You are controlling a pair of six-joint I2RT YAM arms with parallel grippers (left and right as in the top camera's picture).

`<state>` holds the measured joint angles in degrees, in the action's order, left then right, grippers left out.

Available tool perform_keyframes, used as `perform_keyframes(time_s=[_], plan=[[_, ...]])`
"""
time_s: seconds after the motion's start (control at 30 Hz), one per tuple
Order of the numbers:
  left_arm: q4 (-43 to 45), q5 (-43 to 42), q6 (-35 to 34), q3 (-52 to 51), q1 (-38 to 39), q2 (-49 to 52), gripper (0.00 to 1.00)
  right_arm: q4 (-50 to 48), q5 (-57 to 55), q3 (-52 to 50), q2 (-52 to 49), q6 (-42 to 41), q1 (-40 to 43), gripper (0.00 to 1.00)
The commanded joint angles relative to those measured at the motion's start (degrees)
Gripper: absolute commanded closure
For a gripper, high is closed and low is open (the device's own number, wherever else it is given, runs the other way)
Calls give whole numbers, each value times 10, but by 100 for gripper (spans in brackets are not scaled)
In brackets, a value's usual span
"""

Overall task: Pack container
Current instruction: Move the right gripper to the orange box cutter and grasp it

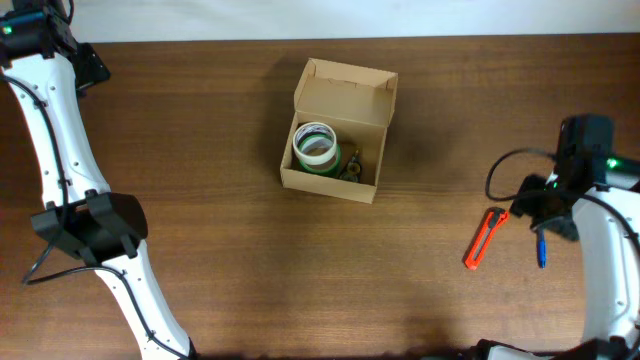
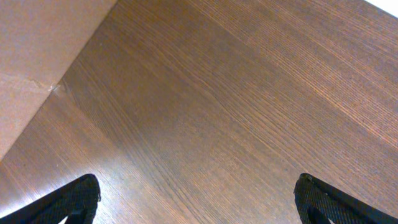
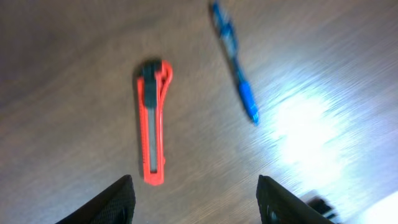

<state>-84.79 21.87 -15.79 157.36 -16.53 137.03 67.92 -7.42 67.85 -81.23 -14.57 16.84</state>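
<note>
The left fingers (image 2: 68,200) are spread wide above the bare bench (image 2: 217,106) and hold nothing. The right fingers (image 3: 118,202) are spread too, also empty. An orange knife (image 3: 152,121) lies on the bench just ahead of them, with a blue pen (image 3: 235,62) beside it, further ahead. The box (image 1: 345,95) sits open between the two pairs, well apart from both, with a tape roll (image 1: 316,147) inside.

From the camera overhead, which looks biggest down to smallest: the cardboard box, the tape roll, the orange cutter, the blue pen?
1. Cardboard box, clearly largest.
2. Tape roll and orange cutter: unsure; the cutter is longer, the roll wider.
3. Blue pen, smallest as seen, though only partly visible.
</note>
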Motion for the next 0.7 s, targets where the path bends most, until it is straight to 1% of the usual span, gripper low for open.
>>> perform_keyframes(time_s=[0.0, 0.17, 0.3, 0.5, 0.53, 0.67], plan=[[0, 0, 7, -3, -2, -19, 0, -18, 60, -45, -3, -4, 8, 36], [0, 0, 7, -3, -2, -19, 0, -52, 82, -91, -20, -72, 8, 34], [0, 0, 7, -3, -2, -19, 0, -76, 119, -99, -35, -111, 8, 34], [0, 0, 7, -3, -2, -19, 0, -90, 117, -99, -69, -159, 8, 36], [0, 0, 7, -3, -2, -19, 0, -93, 117, -99, -78, -165, 8, 39], [0, 0, 7, -3, -2, -19, 0, -118, 120, -99, -124, -175, 8, 39]])
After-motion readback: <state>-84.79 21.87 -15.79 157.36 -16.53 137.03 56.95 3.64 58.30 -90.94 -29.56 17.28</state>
